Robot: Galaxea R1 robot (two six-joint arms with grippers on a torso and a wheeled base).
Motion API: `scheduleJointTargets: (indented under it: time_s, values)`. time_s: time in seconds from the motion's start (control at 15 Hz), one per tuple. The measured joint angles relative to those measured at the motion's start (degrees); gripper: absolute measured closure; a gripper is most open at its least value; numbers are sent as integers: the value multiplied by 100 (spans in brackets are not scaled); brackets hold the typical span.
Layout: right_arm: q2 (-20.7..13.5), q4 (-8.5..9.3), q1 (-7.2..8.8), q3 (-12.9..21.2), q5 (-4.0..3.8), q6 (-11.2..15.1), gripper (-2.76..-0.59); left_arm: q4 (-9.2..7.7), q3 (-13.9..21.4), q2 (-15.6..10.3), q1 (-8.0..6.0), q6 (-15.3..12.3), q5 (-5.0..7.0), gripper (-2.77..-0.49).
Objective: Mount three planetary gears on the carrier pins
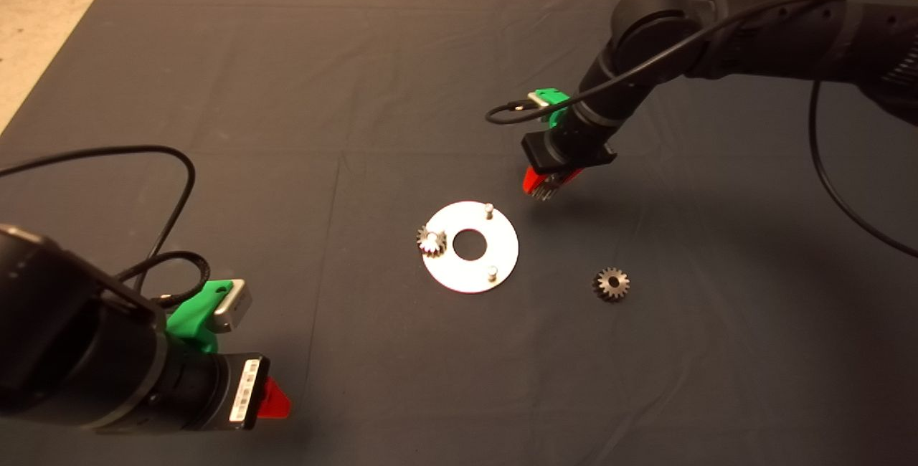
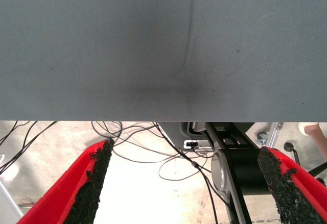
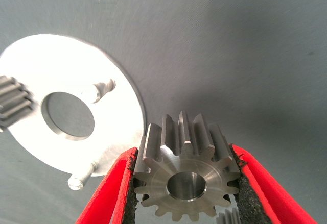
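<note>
The shiny round disc [image 1: 459, 276] lies mid-mat with its carrier pins. One planetary gear [image 1: 432, 241] sits on the left pin. The far pin [image 1: 488, 210] and the near pin [image 1: 492, 273] are bare. A second gear [image 1: 611, 284] lies flat on the mat to the disc's right. My right gripper [image 1: 549, 183] hovers just beyond the disc's far right edge, shut on a third gear [image 3: 186, 175]. In the right wrist view, the disc [image 3: 71, 55] and both bare pins [image 3: 104, 89] [image 3: 82, 178] show beside that gear. My left gripper [image 1: 276, 400] is parked at the lower left, open.
The dark mat [image 1: 287, 93] covers the table, with bare floor beyond its far edge. In the left wrist view, the mat's edge [image 2: 153, 55] shows with cables [image 2: 173, 157] and a black stand on the floor past it.
</note>
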Motion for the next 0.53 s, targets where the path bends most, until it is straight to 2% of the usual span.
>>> scheduleJointTargets:
  time_s: [0.13, 0.4, 0.47, 0.53]
  values:
    - [346, -2, 5, -111, -280, -17, -113, 0, 0, 0, 0, 0, -2, -204]
    - [900, -15, 3, -208, -768, -109, -113, 0, 0, 0, 0, 0, 0, -204]
    - [948, -33, 7, -299, -800, -149, -113, 0, 0, -2, 0, 0, 0, -204]
    - [963, -44, 13, -369, -798, -162, -113, -1, 0, -2, 0, 0, 0, -204]
